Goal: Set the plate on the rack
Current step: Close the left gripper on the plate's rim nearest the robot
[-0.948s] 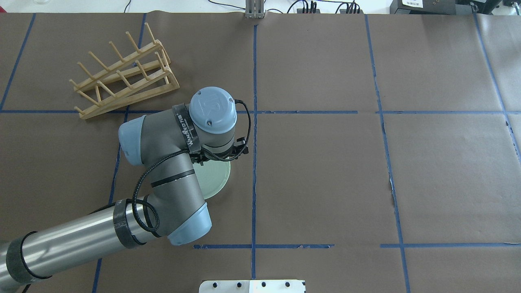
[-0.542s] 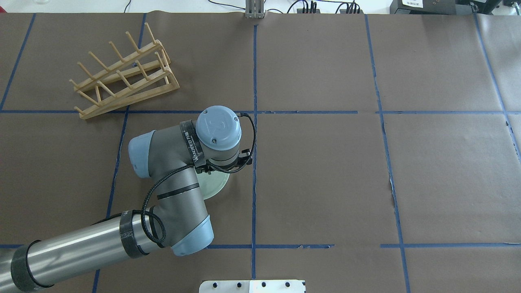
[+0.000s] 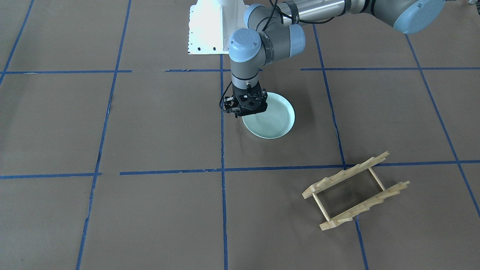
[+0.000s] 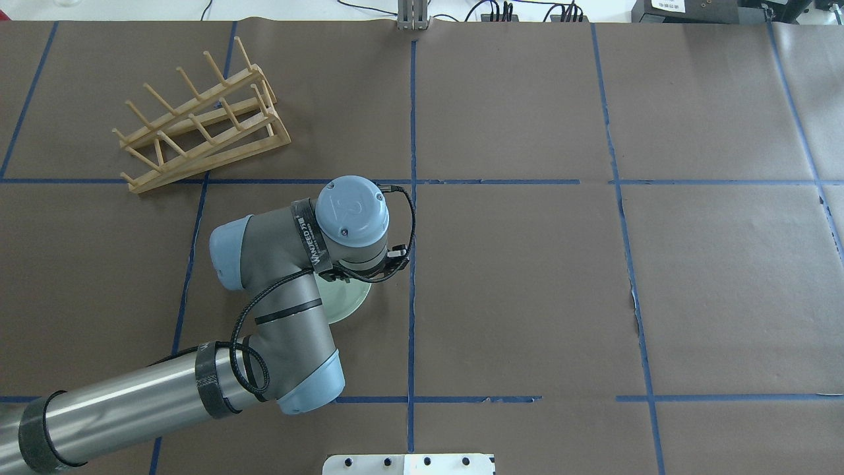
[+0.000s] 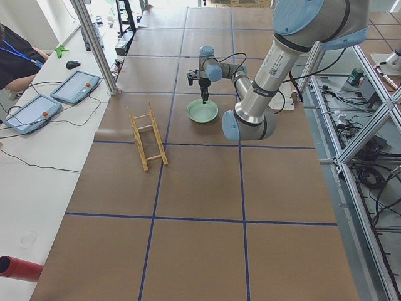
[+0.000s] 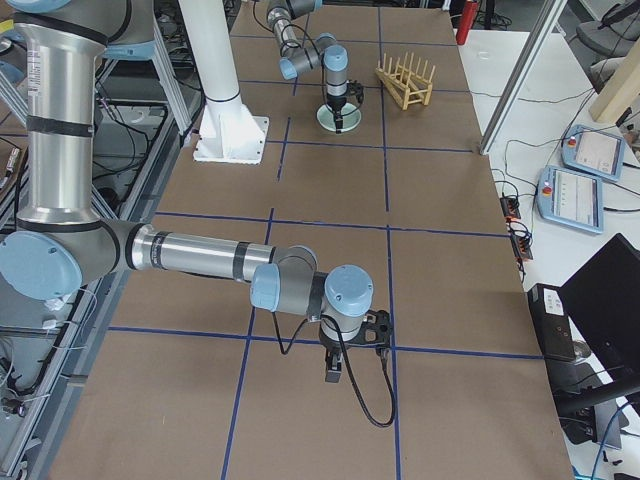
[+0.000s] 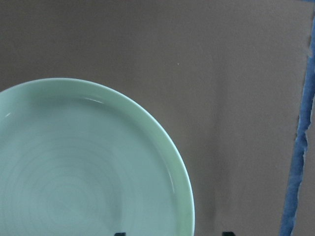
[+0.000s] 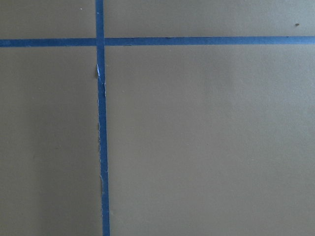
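Observation:
The pale mint-green plate (image 3: pixel 273 120) lies flat on the brown table cover, and also shows in the overhead view (image 4: pixel 347 302) and the left wrist view (image 7: pixel 74 172). My left gripper (image 3: pixel 243 114) points straight down over the plate's rim on the side away from the rack. It is open, and its fingertips (image 7: pixel 119 233) straddle the rim. The wooden rack (image 3: pixel 354 191) stands empty, well apart from the plate, at the far left of the overhead view (image 4: pixel 198 132). My right gripper (image 6: pixel 335 370) hangs over bare table far from both; it is open.
Blue tape lines (image 4: pixel 412 198) grid the brown cover. The robot's white base plate (image 3: pixel 208 26) stands behind the plate. Cables and a metal post (image 4: pixel 412 16) line the far table edge. Operator tablets (image 5: pixel 75 86) lie on a side bench.
My left wrist has come down a little over the plate. The plate and rack have not moved.

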